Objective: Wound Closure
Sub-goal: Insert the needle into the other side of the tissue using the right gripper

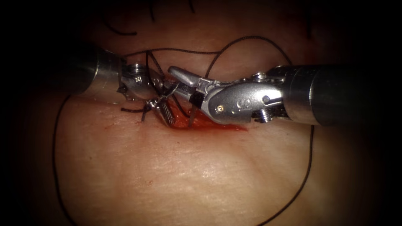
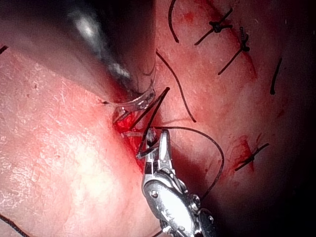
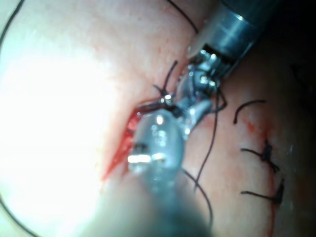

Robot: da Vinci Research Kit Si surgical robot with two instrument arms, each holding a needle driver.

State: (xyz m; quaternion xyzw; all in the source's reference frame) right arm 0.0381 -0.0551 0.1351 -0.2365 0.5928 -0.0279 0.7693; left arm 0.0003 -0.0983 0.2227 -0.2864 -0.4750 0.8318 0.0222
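Dark thread is looped across the tissue | left pincer is spread open at the cut | right pincer likewise open, nothing seen held | needle unlocated | knotting judged underway; thread regrasp needed.

Probably a surgical training bench: stitched tissue under endoscope light, dark all around.

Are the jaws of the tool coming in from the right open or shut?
Open: the right arm's tool has one jaw pointing up-left, the other left and slightly up.
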